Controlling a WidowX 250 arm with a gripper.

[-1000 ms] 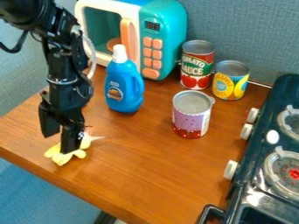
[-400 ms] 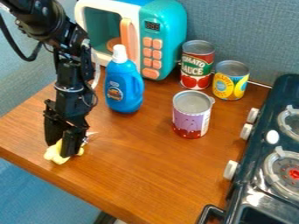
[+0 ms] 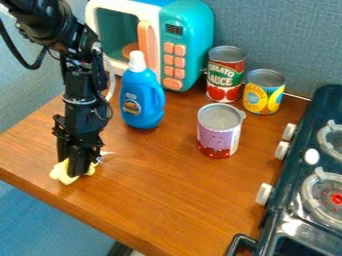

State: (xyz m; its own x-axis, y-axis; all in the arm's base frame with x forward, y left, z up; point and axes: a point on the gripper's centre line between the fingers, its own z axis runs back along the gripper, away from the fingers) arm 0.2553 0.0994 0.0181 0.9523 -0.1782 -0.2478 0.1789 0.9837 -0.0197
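Observation:
The black gripper (image 3: 75, 167) hangs straight down over the left front of the wooden counter, with its fingers close together around a small yellow object (image 3: 61, 173). Parts of this object stick out to the left of and below the fingertips; its middle is hidden behind them. A thin whitish piece lies just right of the fingers. Behind and to the right of the gripper, a blue bottle with a white cap (image 3: 141, 96) stands upright.
A teal and white toy microwave (image 3: 190, 30) stands at the back. A purple can (image 3: 219, 132), a tomato can (image 3: 226, 75) and a yellow can (image 3: 264, 92) are on the counter (image 3: 160, 200). A dark stove (image 3: 287, 200) borders the right.
The gripper has shifted slightly right and its fingers have come together on the yellow object. The arm's upper part has swung a little to the right.

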